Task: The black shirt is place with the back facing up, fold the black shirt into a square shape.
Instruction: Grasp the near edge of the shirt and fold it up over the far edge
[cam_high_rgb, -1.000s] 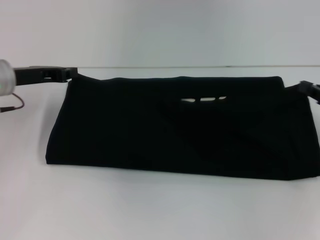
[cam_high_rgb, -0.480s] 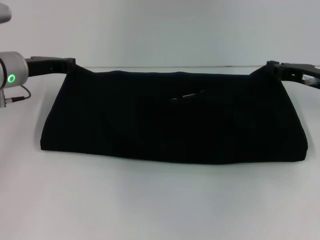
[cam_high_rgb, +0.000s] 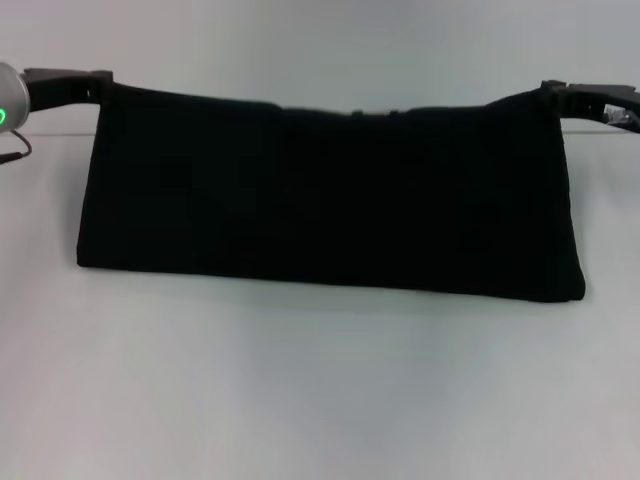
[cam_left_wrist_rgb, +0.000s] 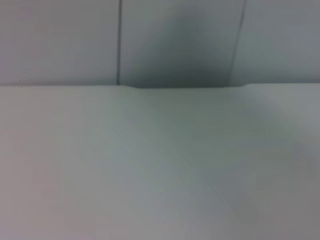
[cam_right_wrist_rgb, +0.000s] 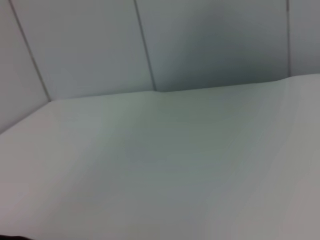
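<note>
The smooth white table (cam_high_rgb: 300, 400) lies bare along its near edge. Past it the black shirt (cam_high_rgb: 330, 200), soft matte fabric, hangs as a wide band, its lower fold resting mid-table. At its top corners the left gripper (cam_high_rgb: 92, 85) and right gripper (cam_high_rgb: 556, 95) each pinch the cloth.

The head camera looks forward and down across the white surface (cam_high_rgb: 300, 400) toward the back wall (cam_high_rgb: 320, 40), from mid-distance. Both wrist cameras sit low over that surface, facing the panelled wall; all three views share surface and wall.
</note>
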